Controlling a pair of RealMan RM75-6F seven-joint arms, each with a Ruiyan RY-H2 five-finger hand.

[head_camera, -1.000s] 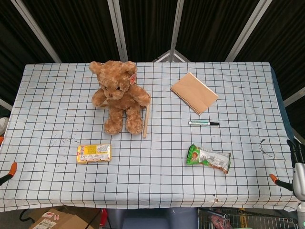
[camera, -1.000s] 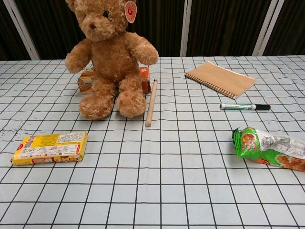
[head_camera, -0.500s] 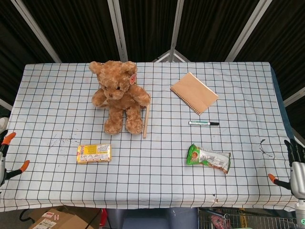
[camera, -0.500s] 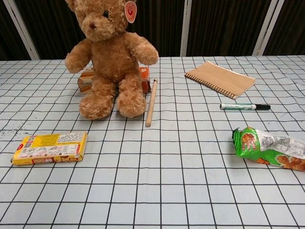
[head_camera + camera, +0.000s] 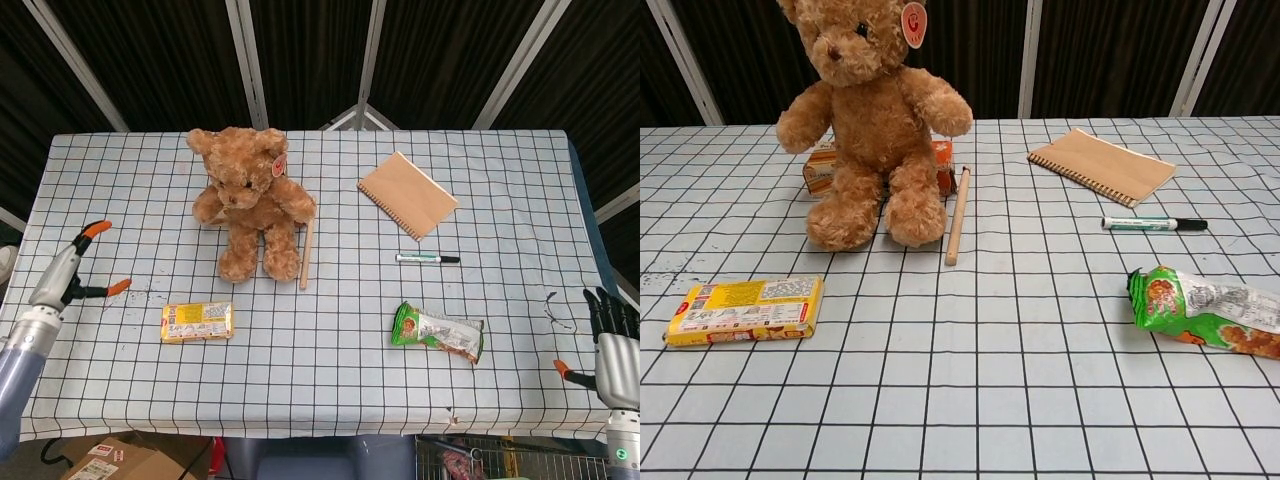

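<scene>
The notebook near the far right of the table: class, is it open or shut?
Shut. The notebook lies flat on the checked tablecloth with its plain brown cover up, no pages showing, spiral binding along one edge.

It looked like a lab or test room set up for robot trials rather than a home. A table (image 5: 330, 400) was draped in a white cloth with a black grid, and behind it hung dark corrugated panels (image 5: 300, 60) braced by pale metal struts (image 5: 247, 62). A cardboard box (image 5: 120, 462) sat on the floor below the table's near edge, well to the left of a wire basket (image 5: 500, 465).
</scene>
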